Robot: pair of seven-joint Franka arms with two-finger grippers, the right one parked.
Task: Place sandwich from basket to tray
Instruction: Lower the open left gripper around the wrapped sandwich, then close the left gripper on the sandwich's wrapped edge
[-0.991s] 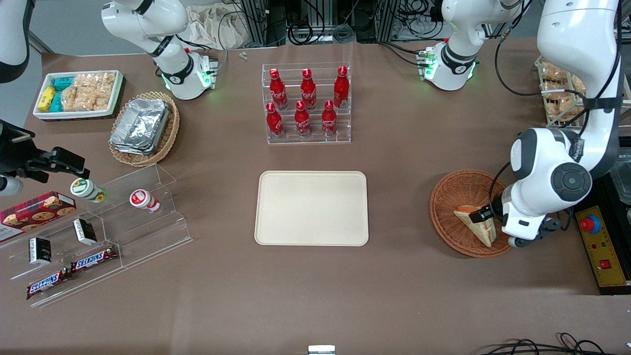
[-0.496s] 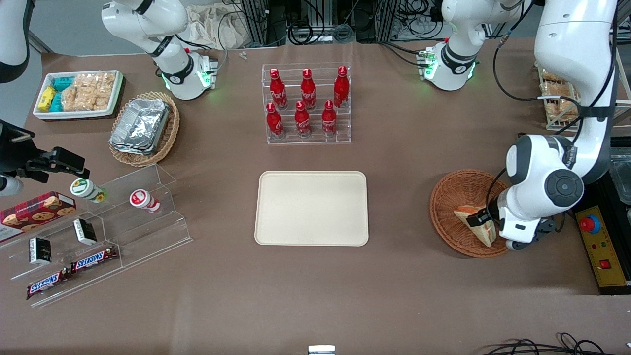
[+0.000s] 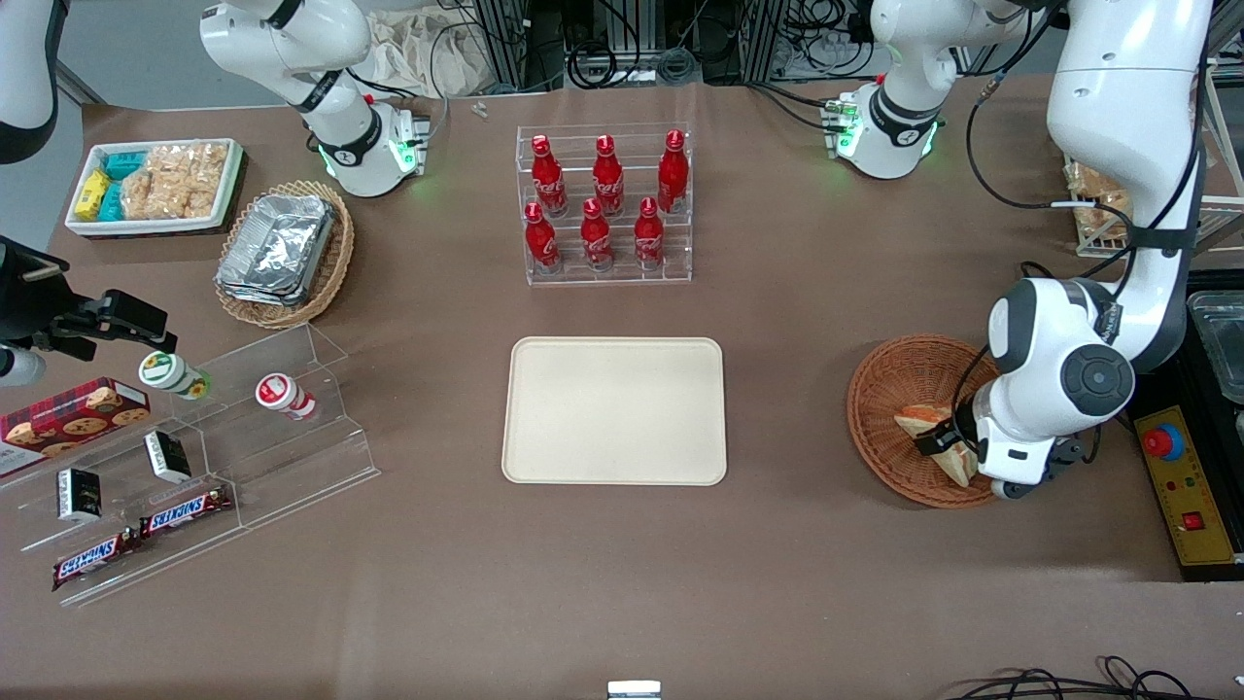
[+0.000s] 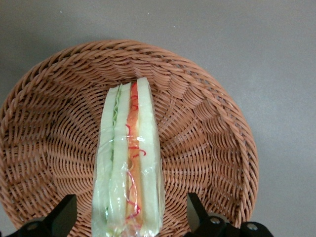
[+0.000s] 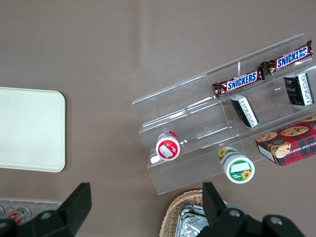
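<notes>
Left wrist view shows the hand low over the round wicker basket, with its two black fingers spread apart, one on each side of the wrapped sandwich. The fingers do not touch the bread. The sandwich stands on its edge inside the basket, its red and green filling facing up. In the front view, the basket sits on the brown worktop toward the working arm's end, well apart from the cream tray.

Robot lab staged as a snack counter

Cable-strewn aluminium framing (emergency-stop box too) edges a brown table holding cola bottles.
</notes>
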